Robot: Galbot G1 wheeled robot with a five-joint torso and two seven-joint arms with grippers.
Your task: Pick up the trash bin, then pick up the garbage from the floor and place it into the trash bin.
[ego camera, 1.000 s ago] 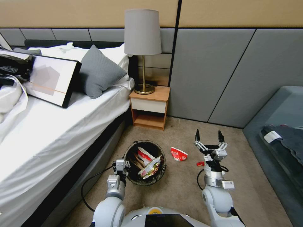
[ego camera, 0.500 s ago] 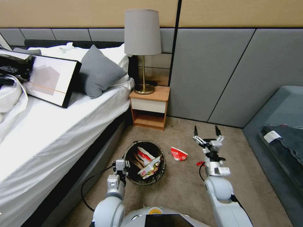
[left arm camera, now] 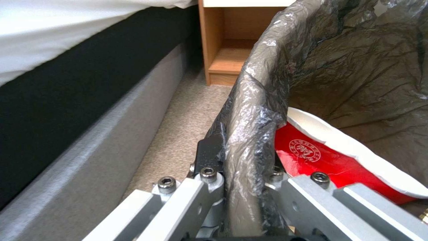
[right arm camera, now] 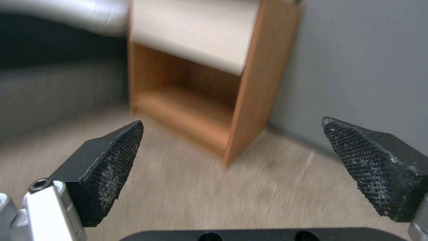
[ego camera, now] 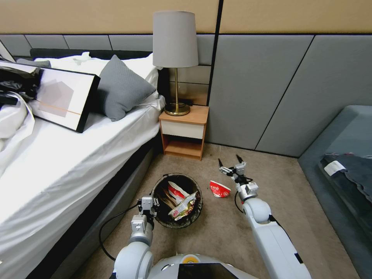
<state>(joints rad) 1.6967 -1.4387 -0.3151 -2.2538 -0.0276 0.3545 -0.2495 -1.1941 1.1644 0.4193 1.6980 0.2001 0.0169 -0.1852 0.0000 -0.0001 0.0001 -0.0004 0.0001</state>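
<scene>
One trash bin [ego camera: 177, 200]: it stands on the carpet [ego camera: 217, 232] close to the bed [ego camera: 58, 162] on its left, dark liner bag [left arm camera: 263, 100] folded over the rim. We count at least three pieces of garbage inside it: a red-and-white paper cup [left arm camera: 343, 157], a crinkled snack wrapper [ego camera: 183, 205] and some brown paper; the deeper contents are hard to make out.

One crumpled red-and-white cup [ego camera: 219, 189] lies on the floor just right of the bin, apart from it.

Two grippers. The left gripper [ego camera: 147, 203] sits at the bin's near-left rim, clenched on the rim and liner, one finger outside [left arm camera: 209, 154] and the other inside the bin. The right gripper [ego camera: 231, 164] hovers above the carpet just beyond and to the right of the fallen cup, its two black fingers [right arm camera: 111, 167] spread wide with nothing between them.

One nightstand [ego camera: 183, 131] stands at the far wall with one lamp [ego camera: 175, 58] on it. One grey sofa [ego camera: 341, 162] is cut off at the right edge.

Open carpet lies between the bin and the sofa and toward the far wall; the gap between bin and bed is narrow. Our right wrist view is blurred, showing the nightstand [right arm camera: 200, 93] ahead.
</scene>
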